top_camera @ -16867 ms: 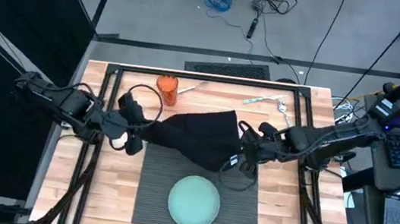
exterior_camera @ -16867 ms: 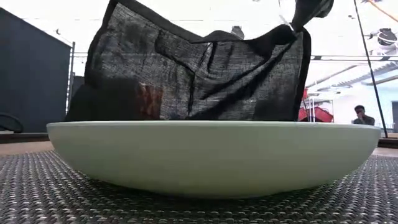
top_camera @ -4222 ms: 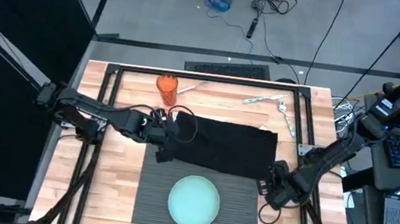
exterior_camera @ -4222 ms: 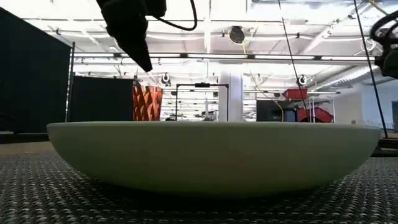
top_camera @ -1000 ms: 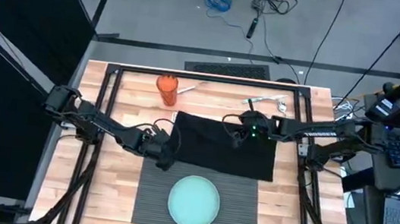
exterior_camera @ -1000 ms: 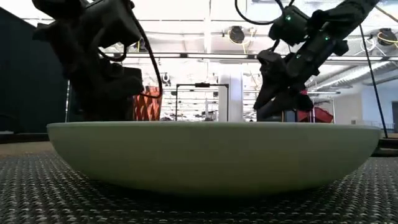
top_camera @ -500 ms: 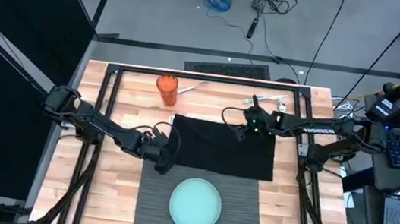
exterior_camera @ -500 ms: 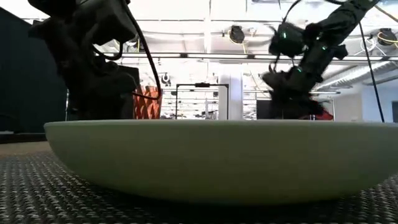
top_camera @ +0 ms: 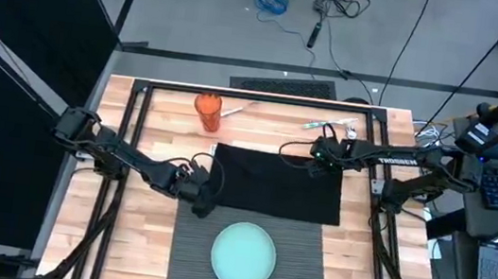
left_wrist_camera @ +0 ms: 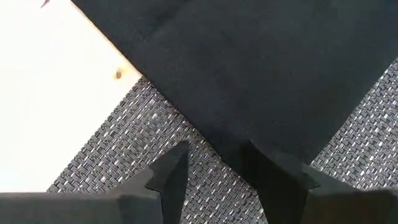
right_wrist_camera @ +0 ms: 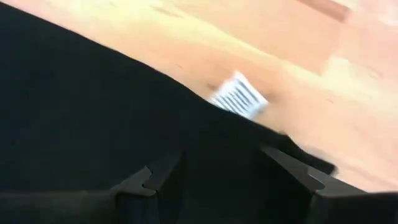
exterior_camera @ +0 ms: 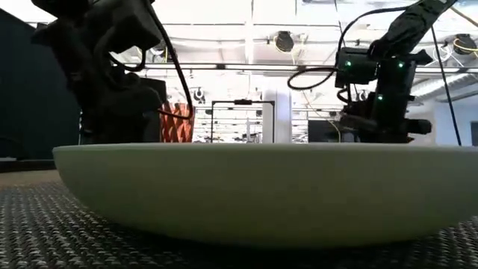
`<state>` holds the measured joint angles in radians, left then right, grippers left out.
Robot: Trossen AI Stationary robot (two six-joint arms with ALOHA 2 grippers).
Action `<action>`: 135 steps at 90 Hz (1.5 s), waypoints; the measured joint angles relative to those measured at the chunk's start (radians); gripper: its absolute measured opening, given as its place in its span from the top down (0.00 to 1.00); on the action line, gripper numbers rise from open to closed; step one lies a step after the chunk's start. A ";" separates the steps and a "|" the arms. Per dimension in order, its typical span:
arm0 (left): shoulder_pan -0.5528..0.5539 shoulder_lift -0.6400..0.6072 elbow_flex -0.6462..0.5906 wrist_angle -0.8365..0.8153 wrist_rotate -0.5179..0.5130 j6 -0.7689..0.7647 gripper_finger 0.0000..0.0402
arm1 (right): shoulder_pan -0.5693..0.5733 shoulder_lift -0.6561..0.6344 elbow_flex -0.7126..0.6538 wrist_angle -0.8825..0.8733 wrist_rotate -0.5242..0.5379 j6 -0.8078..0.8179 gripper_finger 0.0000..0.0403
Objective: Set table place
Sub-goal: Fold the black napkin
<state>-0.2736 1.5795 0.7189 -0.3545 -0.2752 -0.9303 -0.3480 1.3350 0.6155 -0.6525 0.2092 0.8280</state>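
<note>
At 12 o'clock of pale teal round plate [top_camera: 242, 255], black folded cloth napkin [top_camera: 277, 183] overlaps dark grey ribbed rectangular placemat [top_camera: 301, 256] on light wooden table [top_camera: 138, 231]. Left gripper [left_wrist_camera: 214, 163] parted, empty, at napkin's 8 o'clock corner; right gripper [right_wrist_camera: 221, 163] parted, empty, at 1 o'clock edge. Step: squaring napkin. Next, probably: regrip, shift aside.

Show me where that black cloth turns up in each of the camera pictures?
High view: black cloth, centre, beyond the plate.
Low view: not visible; the plate hides it.
Left wrist view: corner over the placemat.
Right wrist view: on wood.
Shared landmark: the plate.
</note>
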 joint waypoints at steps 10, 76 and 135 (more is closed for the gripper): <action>-0.006 0.000 0.000 -0.002 0.000 0.000 0.63 | -0.005 -0.004 0.000 -0.008 0.044 -0.002 0.59; -0.008 -0.006 0.000 0.004 0.010 0.040 0.63 | 0.439 -0.342 -0.011 -0.279 0.038 0.496 0.59; -0.008 -0.007 0.000 0.005 0.015 0.046 0.63 | 1.018 -0.379 -0.144 -0.212 0.043 1.204 0.59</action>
<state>-0.2821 1.5727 0.7185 -0.3492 -0.2600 -0.8845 0.6701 0.9559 0.4710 -0.8645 0.2526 2.0318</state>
